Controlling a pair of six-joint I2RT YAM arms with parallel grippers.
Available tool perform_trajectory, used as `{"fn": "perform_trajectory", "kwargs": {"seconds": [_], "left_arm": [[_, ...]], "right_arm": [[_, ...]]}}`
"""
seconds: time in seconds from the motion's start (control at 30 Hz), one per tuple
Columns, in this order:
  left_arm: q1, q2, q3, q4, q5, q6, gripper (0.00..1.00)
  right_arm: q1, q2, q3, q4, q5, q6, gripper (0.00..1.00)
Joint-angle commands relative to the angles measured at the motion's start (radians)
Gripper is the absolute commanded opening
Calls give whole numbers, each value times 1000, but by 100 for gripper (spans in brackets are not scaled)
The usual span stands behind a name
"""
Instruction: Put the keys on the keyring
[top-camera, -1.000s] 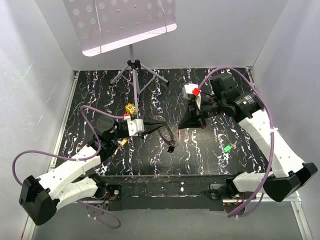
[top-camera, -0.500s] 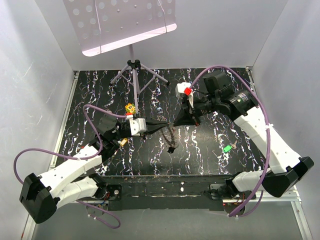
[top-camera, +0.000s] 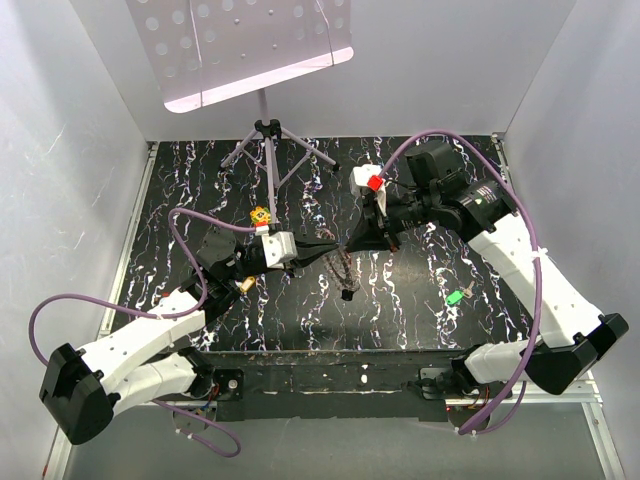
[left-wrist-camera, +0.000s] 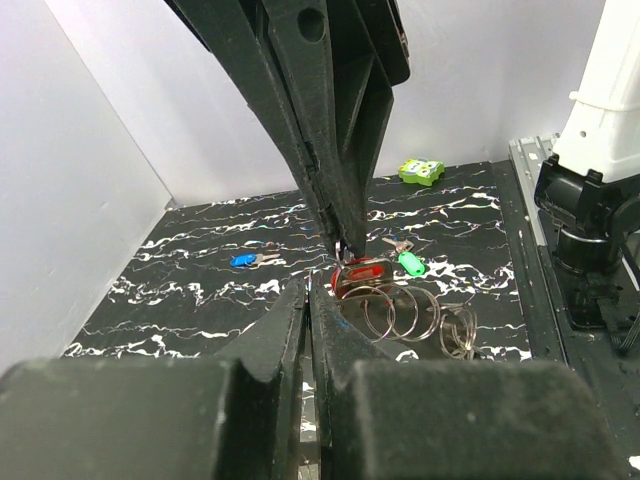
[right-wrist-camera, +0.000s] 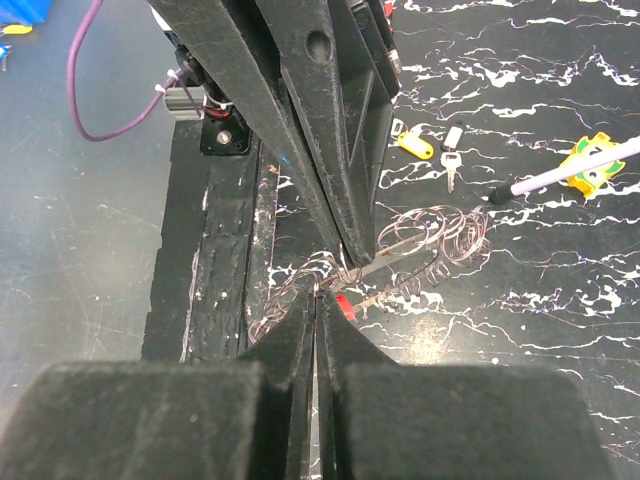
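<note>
Visibly, left fingers (left-wrist-camera: 282, 332) and right fingers (right-wrist-camera: 287, 340) clamp the coppery coiled keyring (left-wrist-camera: 405, 310), a red-headed key (left-wrist-camera: 362, 272) against it.

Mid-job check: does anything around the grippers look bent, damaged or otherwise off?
Yes. The keyring looks sprung. Its wire is pulled out into a loose run of separate loops, like a stretched spring, trailing away from where the tips of the left gripper and right gripper meet. A red key sits at that meeting point.
</note>
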Motion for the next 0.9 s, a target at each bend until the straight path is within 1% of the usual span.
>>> {"fn": "perform_trajectory", "kwargs": {"seconds": [0.0,0.6,0.87], "left_arm": [[-5,-14,6,20,-27,-5,0],[-10,-17,2,27,-14,-8,0],[-10,-29,-15,81,-19,-40,0]], "right_arm": [[9,-1,49,34,6,20,1],[12,2,28,89,99,88,1],[12,-14,-15,89,109,97,1]]}}
